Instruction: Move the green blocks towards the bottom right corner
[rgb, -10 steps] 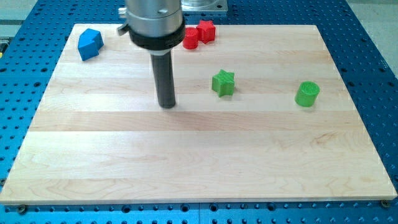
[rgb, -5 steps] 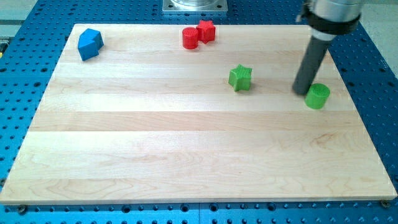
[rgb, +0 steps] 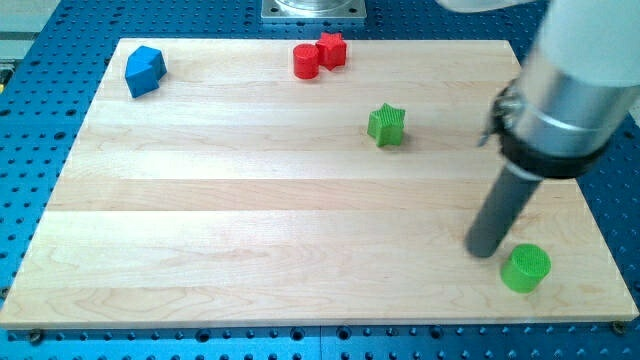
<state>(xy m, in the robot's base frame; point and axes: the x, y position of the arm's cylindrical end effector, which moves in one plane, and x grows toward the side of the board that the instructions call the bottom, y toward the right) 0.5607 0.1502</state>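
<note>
A green cylinder (rgb: 525, 268) stands near the board's bottom right corner. My tip (rgb: 483, 249) rests on the board just to the upper left of it, close to touching. A green star (rgb: 386, 125) lies well up the board, right of centre, far from my tip. The rod and arm body rise toward the view's upper right and hide part of the board's right edge.
A red cylinder (rgb: 306, 61) and a red star (rgb: 331, 49) sit together at the top edge. A blue block (rgb: 145, 70) sits at the top left. The wooden board (rgb: 200, 220) lies on a blue perforated table.
My tip went from left of the green star to the right side, then down. The star shifted slightly right and up. The green cylinder moved down toward the bottom right corner.
</note>
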